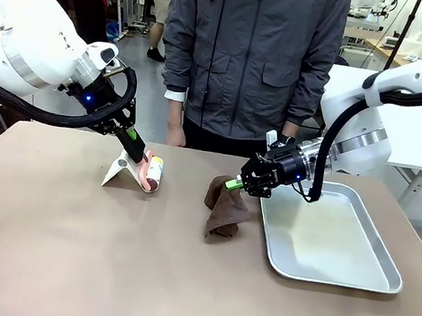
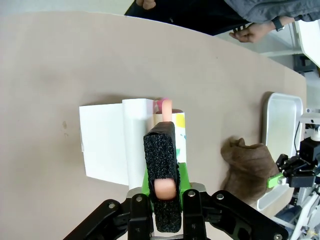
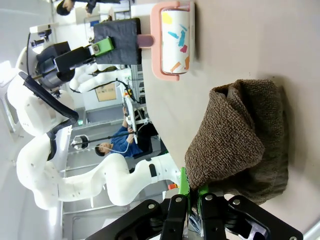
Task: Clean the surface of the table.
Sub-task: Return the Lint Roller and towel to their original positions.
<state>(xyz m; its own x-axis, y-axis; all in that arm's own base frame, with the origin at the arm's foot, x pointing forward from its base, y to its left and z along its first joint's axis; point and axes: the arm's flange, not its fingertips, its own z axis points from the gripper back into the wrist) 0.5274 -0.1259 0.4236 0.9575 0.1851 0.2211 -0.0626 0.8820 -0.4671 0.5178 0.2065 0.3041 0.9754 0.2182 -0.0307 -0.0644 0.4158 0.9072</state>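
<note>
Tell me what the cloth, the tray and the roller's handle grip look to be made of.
Brown cloth: looks like terry towelling, matte and loopy, slumping in soft folds. Tray: apparently metal, maybe steel or aluminium, with a shiny brushed surface and rolled rim. Lint roller's handle grip: seemingly black foam, coarse and porous, wrapped around a pink, smooth, probably plastic handle.

Left arm: ours enters from the left side, wrist bent down toward the table's far-left area; the left gripper [image 1: 132, 139] has its fingers about a black foam-wrapped handle, whether clamped we cannot tell. Right arm: ours enters from the right, forearm angled down and inward; the right gripper [image 1: 232, 183] is closed, its green-padded fingertips [image 3: 184, 181] pinching brown cloth.
</note>
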